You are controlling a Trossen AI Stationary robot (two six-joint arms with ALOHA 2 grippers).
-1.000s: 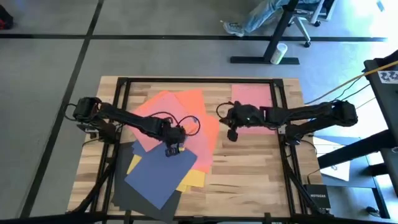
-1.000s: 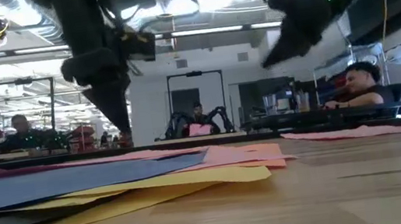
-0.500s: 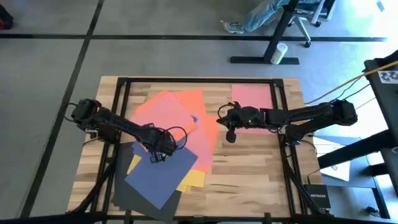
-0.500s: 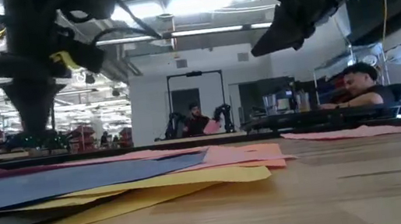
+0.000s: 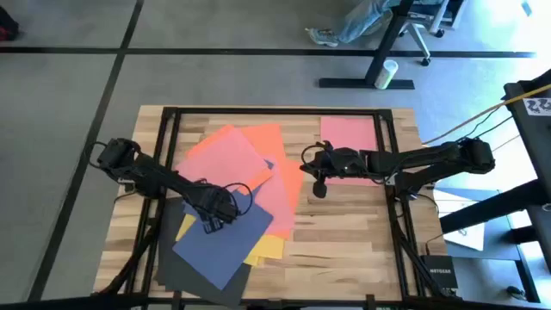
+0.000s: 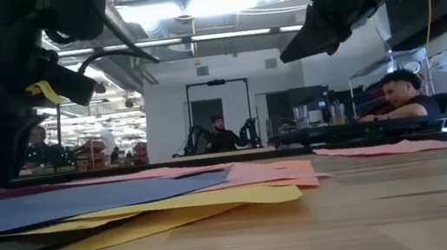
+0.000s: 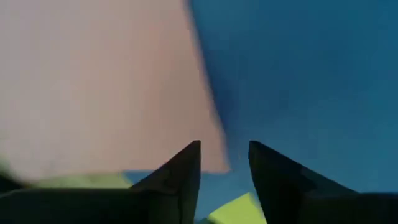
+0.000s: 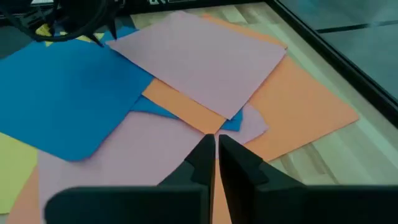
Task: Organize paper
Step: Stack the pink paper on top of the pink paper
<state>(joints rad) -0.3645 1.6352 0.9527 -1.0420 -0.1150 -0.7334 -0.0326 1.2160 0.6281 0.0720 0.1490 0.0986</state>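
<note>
The paper lies in a fanned pile on the table's left half. A pink sheet is on top, over orange and a longer pink sheet. Blue, yellow and dark grey sheets lie nearer the front. One more pink sheet lies alone at the far right. My left gripper is open and low over the pink sheet's near corner, where it overlaps the blue sheet. My right gripper is shut with nothing in it. It hovers above the pile's right edge. My left gripper points down with one fingertip over the top pink sheet's corner and the other over the blue sheet. The low view shows it down at paper level. Whether the fingertips touch the paper, I cannot tell.
Bare wood spreads over the table's near right. A black frame rail runs round the table's edges. People sit at desks in the room beyond the table.
My left gripper has travelled from the pile's middle toward the table's left and near edge, staying low over the paper, and now stands at the pink sheet's near corner. The sheets have not visibly shifted.
</note>
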